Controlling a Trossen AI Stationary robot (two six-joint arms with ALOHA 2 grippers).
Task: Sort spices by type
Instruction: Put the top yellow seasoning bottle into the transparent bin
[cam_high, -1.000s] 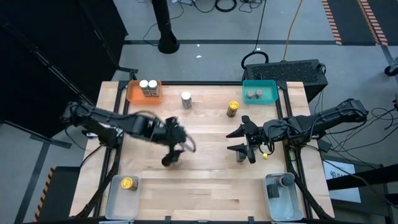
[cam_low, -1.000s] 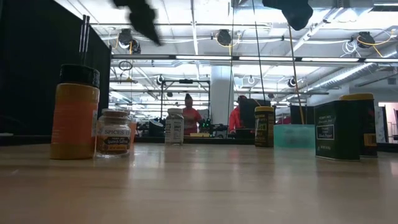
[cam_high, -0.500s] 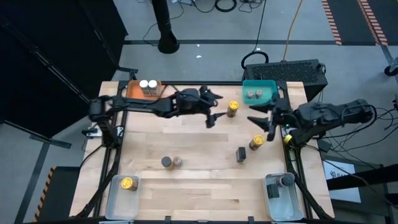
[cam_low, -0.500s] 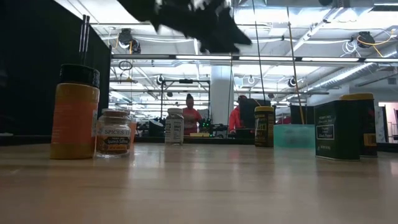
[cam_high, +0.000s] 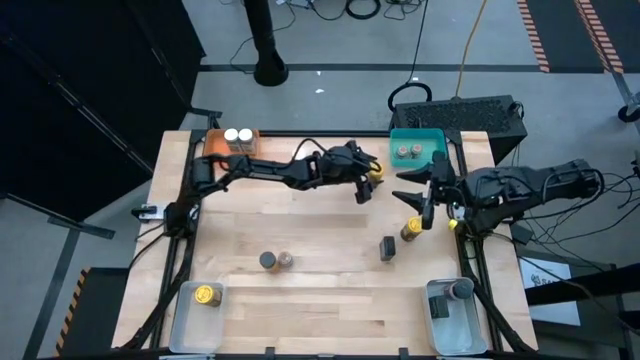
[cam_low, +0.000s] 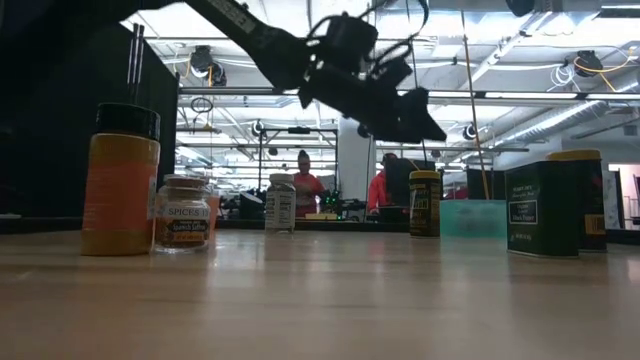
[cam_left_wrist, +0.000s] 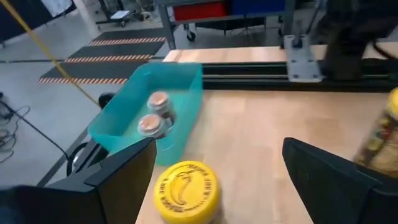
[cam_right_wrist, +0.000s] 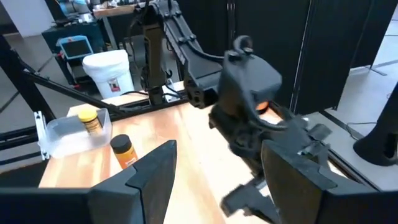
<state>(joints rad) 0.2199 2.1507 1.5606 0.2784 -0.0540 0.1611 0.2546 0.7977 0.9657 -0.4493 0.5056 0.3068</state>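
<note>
High view: the left arm is reaching across the far half of the table, its left gripper (cam_high: 366, 182) spreading wide over the yellow-lidded jar (cam_high: 375, 171), which is standing upright just beside the teal tray (cam_high: 417, 148) holding two grey-lidded jars (cam_high: 409, 151). The right gripper (cam_high: 418, 203) is hovering with fingers parted and nothing between them, just beside a gold-topped jar (cam_high: 408, 230).

Low view: the left gripper (cam_low: 400, 105) is hanging above the table, over the dark yellow-lidded jar (cam_low: 425, 203), which is standing with its long axis vertical.

Left wrist view: the yellow-lidded jar (cam_left_wrist: 186, 190) is sitting between the spread fingers (cam_left_wrist: 124, 177), lid facing up.

Right wrist view: the parted fingers (cam_right_wrist: 292, 171) are framing the left arm (cam_right_wrist: 249, 106); an orange jar (cam_right_wrist: 122, 150) is standing upright well beyond.
</note>
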